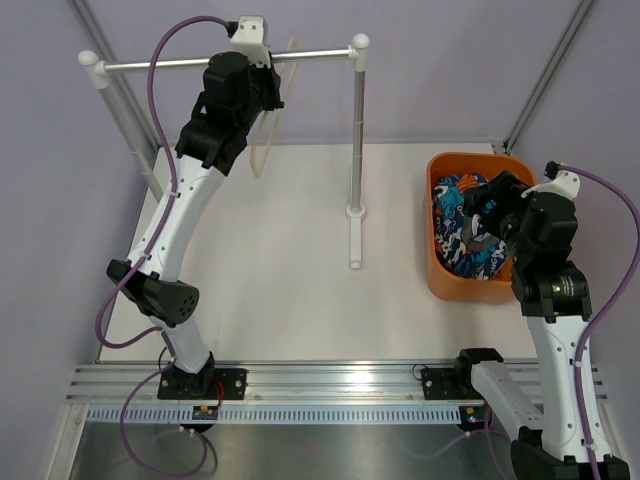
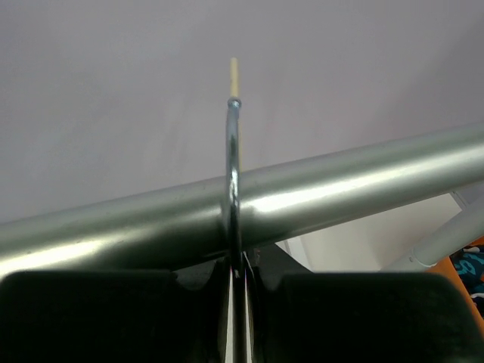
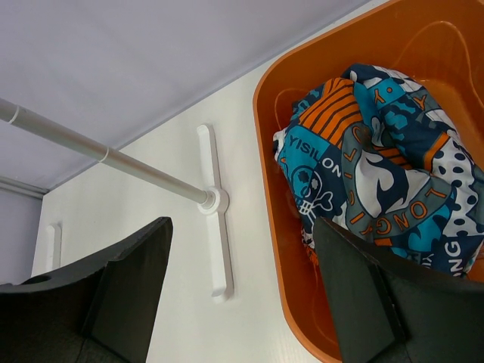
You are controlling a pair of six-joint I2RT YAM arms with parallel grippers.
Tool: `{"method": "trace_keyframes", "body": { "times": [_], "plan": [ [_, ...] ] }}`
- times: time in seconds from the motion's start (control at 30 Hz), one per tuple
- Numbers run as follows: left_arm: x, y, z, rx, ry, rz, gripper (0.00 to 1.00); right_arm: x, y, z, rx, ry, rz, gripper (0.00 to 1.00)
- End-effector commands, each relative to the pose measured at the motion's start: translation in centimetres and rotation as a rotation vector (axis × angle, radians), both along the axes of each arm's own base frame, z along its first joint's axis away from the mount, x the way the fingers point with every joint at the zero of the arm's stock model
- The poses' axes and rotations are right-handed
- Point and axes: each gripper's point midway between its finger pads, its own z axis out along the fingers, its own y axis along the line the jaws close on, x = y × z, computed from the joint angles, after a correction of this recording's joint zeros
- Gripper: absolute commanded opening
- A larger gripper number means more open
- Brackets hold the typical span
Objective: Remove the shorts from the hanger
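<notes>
From above we see the shorts [image 1: 462,235] bundled in a heap inside the orange tub [image 1: 432,262]. The tub sits on the white table [image 1: 300,290] at its right side, well apart from the hanger [image 1: 257,160]. The hanger hangs bare from the silver rail [image 1: 160,65] at the back left, its cream loop dropping below the bar.

Our left arm reaches up to the rail, and the left pincer [image 1: 262,58] is right where the hanger meets the bar. In the left wrist view we find the metal hook [image 2: 233,151] curving over the rail, with a cream tip showing above it. The two black fingers [image 2: 91,318] are pressed together with only the thin wire between them, so the left pincer is clenched on the hanger.

The right pincer [image 1: 480,210] hovers over the tub, just above the crumpled shorts. From the right wrist we look down between its fingers [image 3: 128,295], which are spread wide and hold nothing, so the right pincer is released. Beneath it the shorts lie folded on themselves in the tub, with a skull print and lettering facing up. To the left of the tub, the rack's upright post [image 3: 113,159] runs down to its white foot [image 3: 215,204], which rests flat on the table
</notes>
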Motion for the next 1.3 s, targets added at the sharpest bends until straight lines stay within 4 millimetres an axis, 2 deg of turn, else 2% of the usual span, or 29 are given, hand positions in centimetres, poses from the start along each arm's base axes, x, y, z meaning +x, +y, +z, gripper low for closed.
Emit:
{"method": "trace_keyframes", "body": {
  "times": [0.0,0.3,0.37,0.5,0.53,0.6,0.63,0.73,0.87,0.9,1.0,1.03,1.1,1.13,1.23,1.27],
  "plan": [
    [-0.3,0.0,2.5,-0.047,-0.075,-0.014,0.15,-0.3,0.4,0.8,-0.01,-0.025,0.033,0.84],
    [-0.8,0.0,2.7,-0.051,-0.081,-0.028,0.17,-0.3,0.5,0.8,-0.009,-0.027,0.036,0.84],
    [-1.2,0.1,3.2,-0.056,-0.096,-0.031,0.2,-0.3,0.5,0.8,-0.009,-0.03,0.038,0.84],
    [-2.4,0.8,4.6,-0.069,-0.121,-0.025,0.33,-0.3,0.7,1.1,-0.012,-0.039,0.048,0.85],
    [-2.6,1.0,4.7,-0.068,-0.118,-0.02,0.41,-0.4,0.6,1.1,-0.013,-0.039,0.046,0.86],
    [-3.7,1.8,5.8,-0.069,-0.136,-0.003,0.49,-0.4,0.7,1.5,-0.013,-0.051,0.05,0.88],
    [-4.1,2.1,5.8,-0.061,-0.129,0.003,0.6,-0.4,0.8,1.5,-0.013,-0.054,0.054,0.89],
    [-5.7,3.1,6.4,-0.053,-0.136,0.014,0.8,-0.3,1.0,1.8,-0.01,-0.063,0.068,0.92],
    [-8.1,4.0,6.5,-0.059,-0.129,0.003,0.95,-0.1,1.1,1.8,-0.009,-0.062,0.074,0.97],
    [-8.6,4.1,6.3,-0.064,-0.121,-0.002,0.99,-0.1,1.1,1.9,-0.014,-0.065,0.075,0.99],
    [-10.9,5.0,4.6,-0.081,-0.072,0.005,0.99,-0.2,1.2,2.0,-0.023,-0.074,0.083,1.0],
    [-12.2,5.6,3.2,-0.076,-0.046,0.014,0.99,-0.2,1.2,2.2,-0.024,-0.083,0.085,0.99],
    [-13.5,6.6,1.9,-0.085,-0.034,0.039,0.99,-0.3,1.2,2.4,-0.03,-0.094,0.086,0.99],
    [-15.1,7.5,0.8,-0.082,-0.029,0.045,0.99,-0.2,1.8,2.5,-0.026,-0.099,0.122,0.99],
    [-17.1,9.1,-0.6,-0.087,-0.035,0.084,0.99,0.2,2.0,2.7,-0.032,-0.104,0.139,0.99],
    [-18.3,9.8,-1.4,-0.092,-0.036,0.091,0.99,0.4,2.1,2.5,-0.035,-0.1,0.143,1.0]
  ]
}}
